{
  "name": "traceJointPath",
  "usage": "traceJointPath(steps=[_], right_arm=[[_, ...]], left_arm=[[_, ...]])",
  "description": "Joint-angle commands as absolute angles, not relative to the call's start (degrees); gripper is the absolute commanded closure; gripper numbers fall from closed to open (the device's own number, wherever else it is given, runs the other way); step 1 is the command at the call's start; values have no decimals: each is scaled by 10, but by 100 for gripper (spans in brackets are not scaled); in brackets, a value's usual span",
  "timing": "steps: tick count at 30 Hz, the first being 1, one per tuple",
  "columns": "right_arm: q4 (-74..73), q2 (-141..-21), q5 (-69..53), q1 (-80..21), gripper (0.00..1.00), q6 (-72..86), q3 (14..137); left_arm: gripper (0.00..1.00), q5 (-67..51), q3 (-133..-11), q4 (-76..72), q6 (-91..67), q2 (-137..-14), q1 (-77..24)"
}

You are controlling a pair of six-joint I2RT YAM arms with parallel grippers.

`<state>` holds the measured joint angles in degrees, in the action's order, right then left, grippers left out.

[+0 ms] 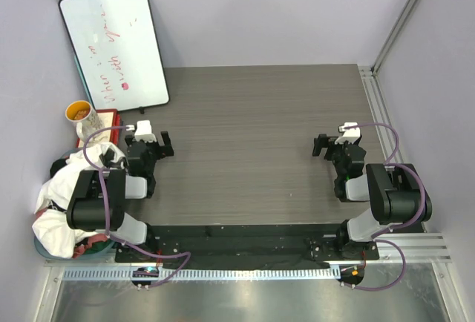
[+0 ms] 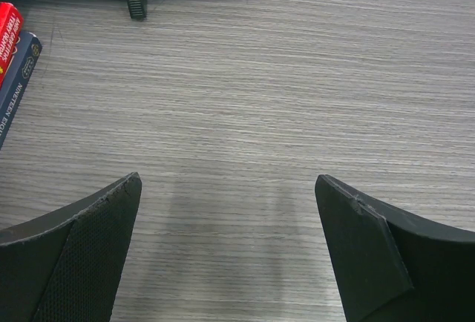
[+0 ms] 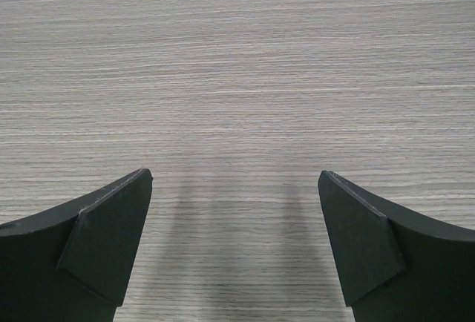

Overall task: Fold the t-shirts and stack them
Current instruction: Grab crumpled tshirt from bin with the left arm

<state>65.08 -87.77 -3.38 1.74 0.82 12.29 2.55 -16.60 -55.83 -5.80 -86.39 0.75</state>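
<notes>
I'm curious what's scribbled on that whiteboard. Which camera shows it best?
The top external view: it shows the whole whiteboard, propped at the far left of the table, though the handwriting is too faint to read. The left wrist view catches only its bottom edge and a black foot. The right wrist view shows none of it.

right pincer spread wide, woodgrain table

I'm seeing bright, even light from overhead, the table's wood grain sharp in both wrist views, just faint soft shadows on it under the left gripper and right gripper, a dull sheen on the metal rail, and frame posts leaning outward at the edges.
</notes>
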Motion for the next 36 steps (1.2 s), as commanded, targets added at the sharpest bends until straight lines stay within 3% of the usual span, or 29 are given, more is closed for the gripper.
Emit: traceJointPath(steps=[1,14,17,21,25,26,28,33,36], right_arm=[[684,-878,-30,19,0,13,129],[688,-877,-30,19,0,13,128],[658,-856,-74,19,0,-10,129],[668,-839,-63,19,0,-1,127],[473,-768,-150,19,0,-36,185],[442,-749,-168,19,0,-46,219],[352,-731,-225,19,0,-91,253],[194,-720,-235,19,0,-195,380],[-15,-750,-227,17,0,-240,509]], left_arm=[[0,34,-178,-581,-55,-857,5],[0,18,-171,-595,-47,-853,5],[0,-39,-167,-569,-26,-809,5],[0,-18,-180,-485,-38,-725,5],[0,-143,-270,-214,100,-616,5],[0,-185,-324,-67,171,-604,6],[0,-199,-368,49,212,-592,5],[0,-54,-482,327,324,-593,5],[0,42,-547,465,382,-612,5]])
